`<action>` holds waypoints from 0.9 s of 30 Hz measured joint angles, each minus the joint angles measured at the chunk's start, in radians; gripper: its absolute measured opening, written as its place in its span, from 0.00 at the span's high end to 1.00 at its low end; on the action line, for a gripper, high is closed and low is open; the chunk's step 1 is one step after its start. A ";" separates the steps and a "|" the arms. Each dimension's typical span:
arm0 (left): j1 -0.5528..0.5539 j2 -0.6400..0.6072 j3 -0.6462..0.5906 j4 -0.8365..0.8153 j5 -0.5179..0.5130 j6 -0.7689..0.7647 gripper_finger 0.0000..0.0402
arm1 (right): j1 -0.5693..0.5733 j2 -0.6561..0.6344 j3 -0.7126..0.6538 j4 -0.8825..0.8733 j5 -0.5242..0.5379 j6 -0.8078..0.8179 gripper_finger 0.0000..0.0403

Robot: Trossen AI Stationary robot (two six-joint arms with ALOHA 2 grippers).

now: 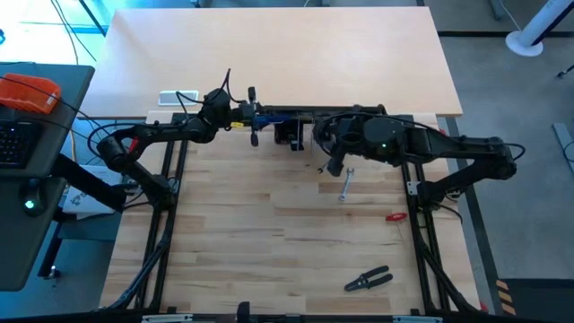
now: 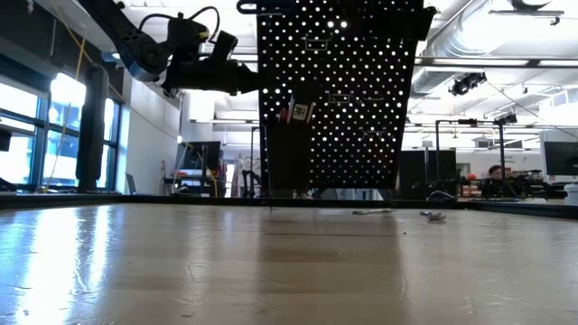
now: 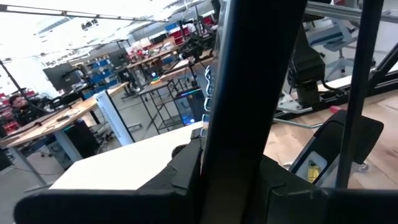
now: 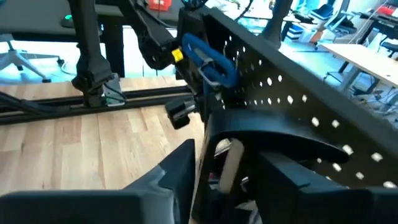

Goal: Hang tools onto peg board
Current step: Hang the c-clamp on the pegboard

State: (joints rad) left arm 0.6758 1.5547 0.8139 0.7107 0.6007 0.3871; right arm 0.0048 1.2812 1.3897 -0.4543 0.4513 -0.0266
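The upright black perforated metal peg board (image 1: 341, 114) stood along the wooden table's (image 1: 287, 242) far edge, its long axis running along that edge. The left gripper (image 1: 240, 115) clamped the board's left end. The right gripper (image 1: 316, 135), against the board's front, showed parted fingers around a pale slim handle. A silver wrench (image 1: 344, 184) and black-handled pliers (image 1: 368, 280) lay flat on the table; no writing was readable.

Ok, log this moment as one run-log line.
left gripper: at peg board top edge, steadying | right gripper: at board, by pale-handled tool | wrench, pliers: on table
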 joint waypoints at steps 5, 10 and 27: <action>-0.001 -0.003 -0.001 -0.001 0.019 -0.005 0.84 | 0.046 0.000 0.062 -0.044 0.021 -0.005 0.64; -0.003 -0.004 -0.002 0.009 0.049 -0.034 0.84 | 0.078 0.000 0.096 -0.088 0.076 -0.005 0.64; -0.002 -0.005 -0.002 0.019 0.061 -0.204 0.86 | 0.096 0.000 0.096 0.000 -0.047 -0.034 0.64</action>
State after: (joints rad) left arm 0.6739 1.5501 0.8120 0.7298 0.6615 0.1828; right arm 0.1005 1.2812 1.4860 -0.4546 0.4045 -0.0611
